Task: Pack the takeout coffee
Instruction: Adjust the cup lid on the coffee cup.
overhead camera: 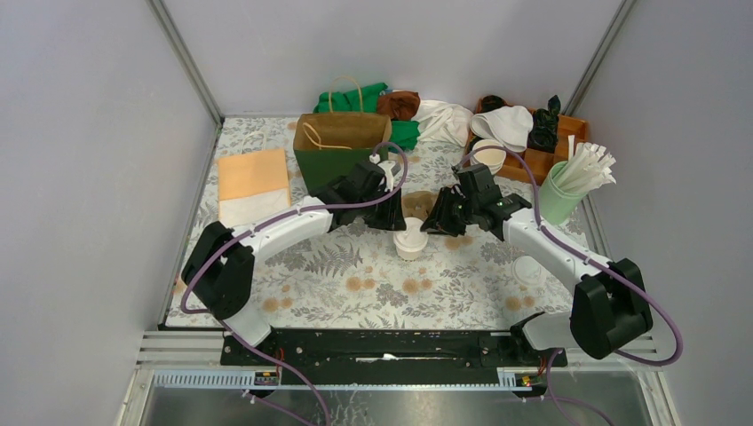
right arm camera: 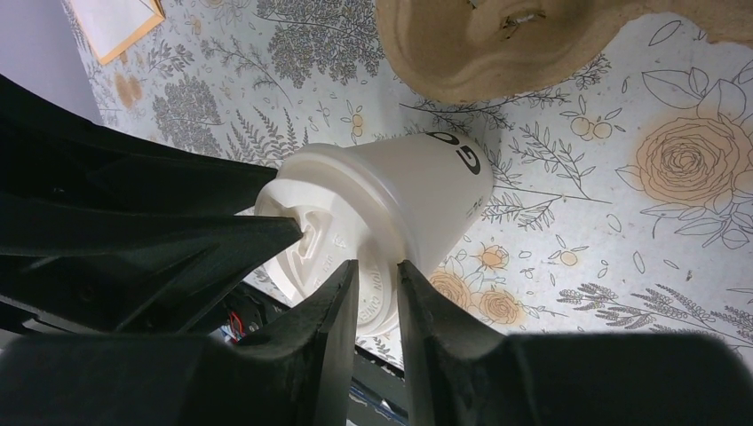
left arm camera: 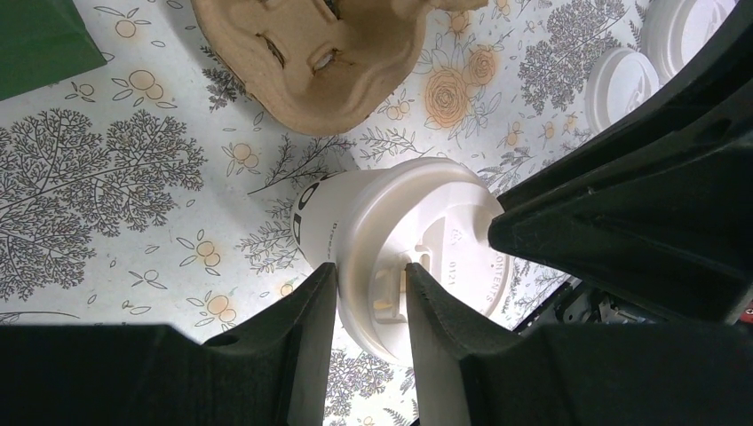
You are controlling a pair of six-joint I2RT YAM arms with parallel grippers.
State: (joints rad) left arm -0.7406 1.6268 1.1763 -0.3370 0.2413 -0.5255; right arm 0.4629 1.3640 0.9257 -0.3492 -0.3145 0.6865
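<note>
- Top external view: the takeout coffee point(overhead camera: 410, 238) stands upright, lid on, near the middle of the floral surface point(overhead camera: 337, 271). The left gripper point(overhead camera: 391, 216) meets it from the left and the right gripper point(overhead camera: 437, 224) from the right, so the cup sits between the 2 arms. A brown cup carrier point(overhead camera: 419, 202) lies just behind the cup. Farther back stand a paper bag point(overhead camera: 336, 146) and, to its left, an orange napkin point(overhead camera: 253, 173). A wooden tray point(overhead camera: 543, 161) and a green cup point(overhead camera: 558, 202) of white sticks occupy the far right.
- Left wrist view: the 2 fingers point(left arm camera: 306, 342) stand a narrow gap apart, with the edge of the white lid showing in that gap. Whether the pads press on the lid cannot be told. The right arm's black gripper covers the lid's opposite side. The cup carrier is near the cup but apart from it. 2 loose lids point(left arm camera: 622, 84) lie flat on the surface at upper right.
- Right wrist view: the 2 fingers point(right arm camera: 330, 342) are likewise set narrow, and the lid's rim runs into the gap between them. Contact cannot be told here either. The left arm's gripper reaches the lid top from the left. The cup's wall bears dark lettering. The cup carrier lies beyond the cup, not touching it.
</note>
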